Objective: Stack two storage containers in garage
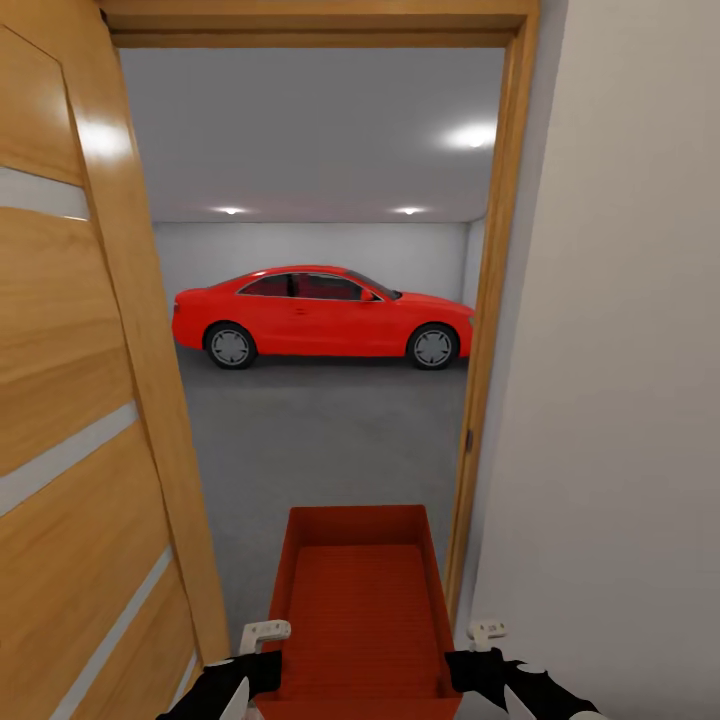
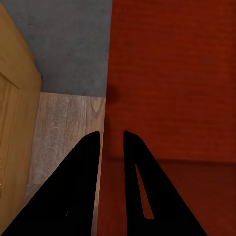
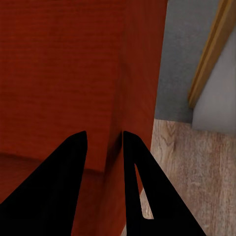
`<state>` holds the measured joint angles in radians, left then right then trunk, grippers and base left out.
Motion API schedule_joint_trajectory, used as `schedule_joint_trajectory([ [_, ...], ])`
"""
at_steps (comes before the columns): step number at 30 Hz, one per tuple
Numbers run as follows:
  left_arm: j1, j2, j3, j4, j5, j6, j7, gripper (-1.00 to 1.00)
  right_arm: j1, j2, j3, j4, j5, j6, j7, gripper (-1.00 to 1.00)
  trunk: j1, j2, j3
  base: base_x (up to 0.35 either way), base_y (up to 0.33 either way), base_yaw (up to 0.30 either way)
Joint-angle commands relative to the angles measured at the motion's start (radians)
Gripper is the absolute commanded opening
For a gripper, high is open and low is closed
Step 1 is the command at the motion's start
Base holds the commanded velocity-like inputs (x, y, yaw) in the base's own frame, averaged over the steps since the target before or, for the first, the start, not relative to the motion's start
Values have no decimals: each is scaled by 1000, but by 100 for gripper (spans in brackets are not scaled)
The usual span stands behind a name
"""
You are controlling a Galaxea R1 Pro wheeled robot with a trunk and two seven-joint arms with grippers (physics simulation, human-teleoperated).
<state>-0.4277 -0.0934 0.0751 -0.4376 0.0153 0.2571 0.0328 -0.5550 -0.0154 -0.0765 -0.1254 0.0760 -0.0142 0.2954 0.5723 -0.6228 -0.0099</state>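
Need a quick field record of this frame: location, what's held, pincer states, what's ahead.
location: at the wooden door frame, facing the garage
held: orange-red ribbed topless bin, carried between both arms
left pincer: shut on the bin's side wall
right pincer: shut on the opposite wall
ahead: dark grey concrete floor, red car side-on by the far wall
beside: open wood door on the left

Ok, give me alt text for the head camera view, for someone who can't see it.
An orange-red storage container is carried between the left gripper and right gripper, facing an open doorway. Beyond it lies a garage with a grey concrete floor and a red car; a wooden door stands open on the left.
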Motion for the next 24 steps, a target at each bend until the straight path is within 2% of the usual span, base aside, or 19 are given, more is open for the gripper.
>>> schedule_joint_trajectory([
  [1,0,22,2,-4,-21,-39,27,-100,0,0,29,4,11,-3,5,-100,0,-1,-1,0,19,0],
  [17,0,21,2,-4,-21,-39,27,-100,0,0,29,4,13,-4,5,-100,0,-1,-1,1,3,0],
  [24,0,22,1,-4,-21,-38,27,-100,0,0,29,4,13,-4,5,-100,0,-1,-1,192,48,0],
])
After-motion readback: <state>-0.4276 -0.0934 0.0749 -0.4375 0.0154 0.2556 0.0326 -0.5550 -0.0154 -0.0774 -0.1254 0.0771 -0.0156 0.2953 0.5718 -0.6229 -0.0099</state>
